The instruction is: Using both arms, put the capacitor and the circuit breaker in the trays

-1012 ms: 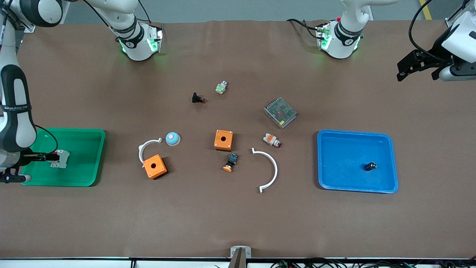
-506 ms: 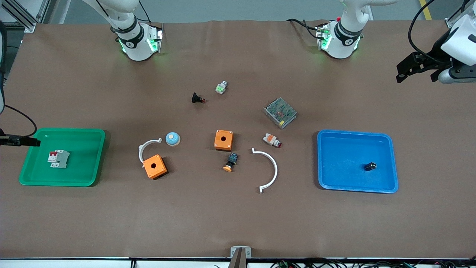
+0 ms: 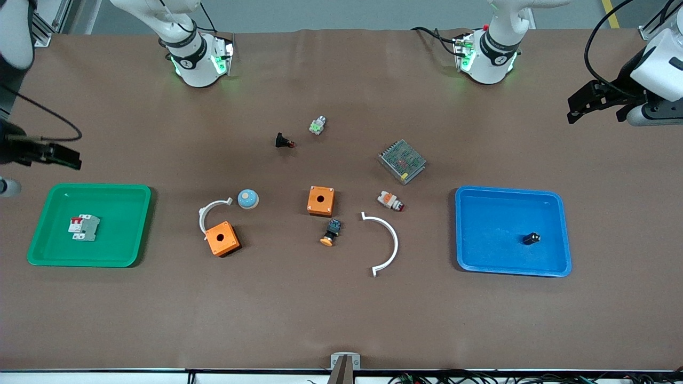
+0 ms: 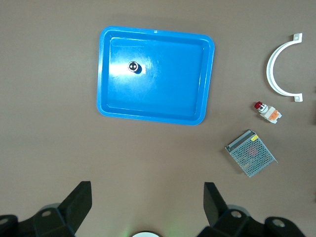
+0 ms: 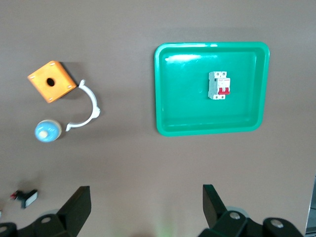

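Front view: circuit breaker [image 3: 84, 228] lies flat in the green tray [image 3: 133, 224] at the right arm's end of the surface; capacitor [image 3: 531, 238] sits in the blue tray [image 3: 557, 234] at the left arm's end.
Front view, grippers: right gripper [image 3: 63, 156] is above the surface's edge by the green tray, left gripper [image 3: 581, 104] above the opposite end; both empty.
Left wrist view: capacitor stands on end, terminals up; fingers [image 4: 76, 202] spread wide. Likely light, stiff, smooth and prone to rolling; pinch across its round sides.
Right wrist view: fingers [image 5: 79, 205] wide. Breaker looks a rigid, heavier plastic block; grip its long flat flanks, clear of the red toggles.
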